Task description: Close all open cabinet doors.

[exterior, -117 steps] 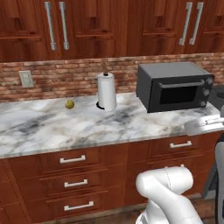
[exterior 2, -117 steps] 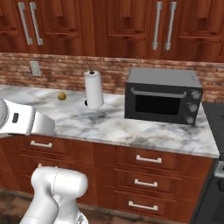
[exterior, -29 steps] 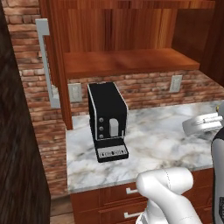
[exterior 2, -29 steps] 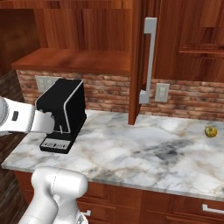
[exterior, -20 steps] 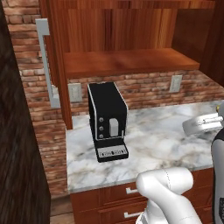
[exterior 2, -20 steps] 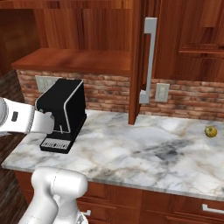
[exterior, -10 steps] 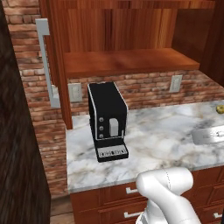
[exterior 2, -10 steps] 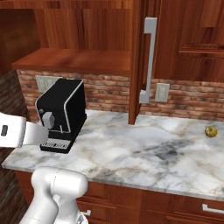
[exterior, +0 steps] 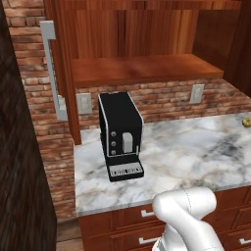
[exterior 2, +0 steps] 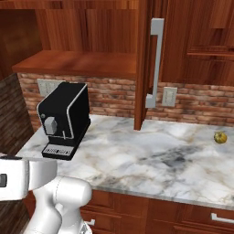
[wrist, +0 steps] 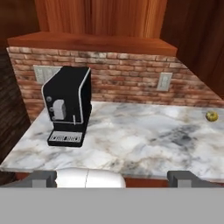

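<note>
While hand (wrist: 112, 175) tips sit apart, panelled wood cabinet door (exterior 2: 142, 64) w/ bar handle stands open.

- You are looking at a reddish-brown wooden cabinet door (exterior 2: 142, 68) standing open edge-on, its long silver-grey bar handle (exterior 2: 154, 64) facing right.
- A black boxy coffee machine (exterior 2: 64, 119) is sitting on the grey-veined marble counter (exterior 2: 151, 160).
- A small yellowish round fruit (exterior 2: 220, 137) is lying far right.

Black coffee machine (exterior: 121, 135), grey-veined white marble counter (exterior: 196, 157), red brick wall (exterior: 162, 100)
</note>
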